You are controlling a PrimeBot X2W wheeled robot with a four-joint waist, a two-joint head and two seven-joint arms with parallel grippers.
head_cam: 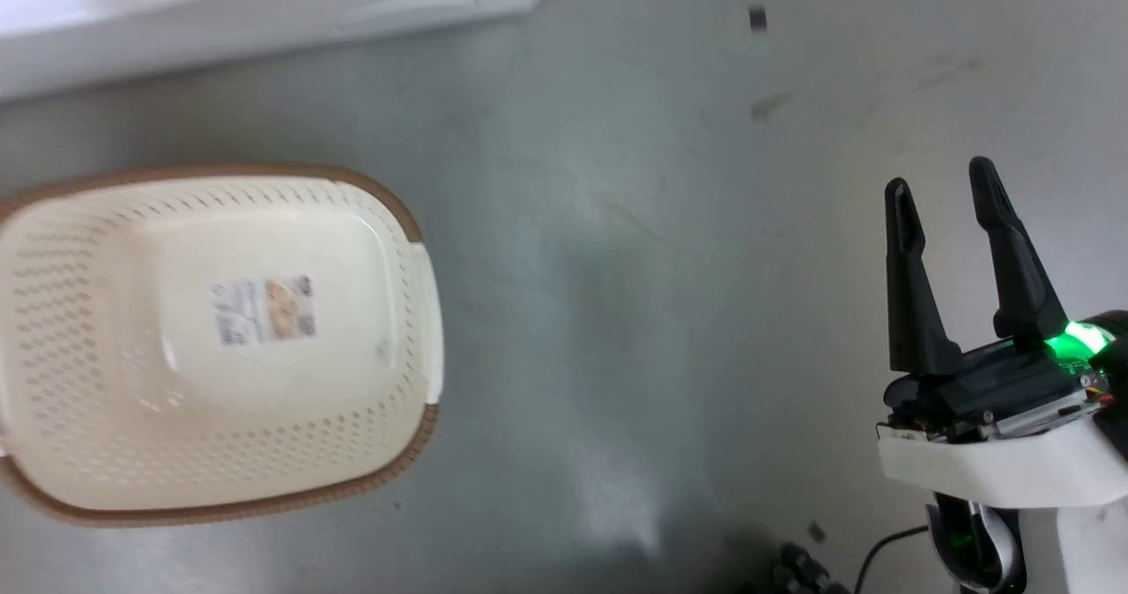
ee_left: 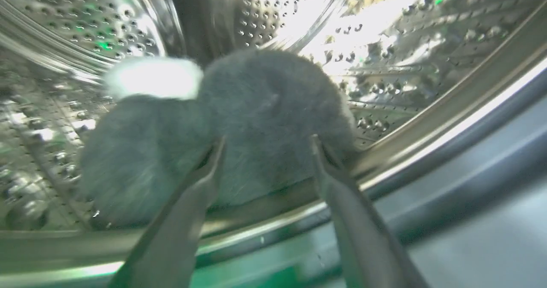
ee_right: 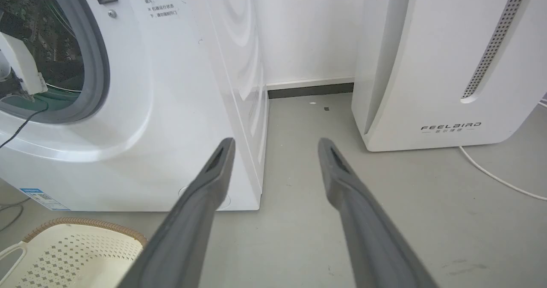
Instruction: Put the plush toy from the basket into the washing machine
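Observation:
The plush toy (ee_left: 256, 108), dark fur with a white patch, lies inside the washing machine's shiny perforated drum (ee_left: 64, 27), just past the drum's lip. My left gripper (ee_left: 267, 140) is open, its fingertips spread at the toy's near side with fur showing between them. The washing machine (ee_right: 171, 108) stands white with its grey gasket (ee_right: 100, 66); my left forearm (ee_right: 21, 70) reaches into its opening. The basket (head_cam: 97, 312) sits on the floor with nothing in it but its label sticker. My right gripper (head_cam: 947, 189) hangs open over the bare floor, holding nothing.
The white FEELBIRD appliance (ee_right: 448, 66) stands to the right of the washer, with a white cable (ee_right: 495, 177) trailing on the floor. The grey floor (head_cam: 661, 268) lies between the basket and my right gripper. The washer's white base (head_cam: 220, 12) crosses the head view's top left.

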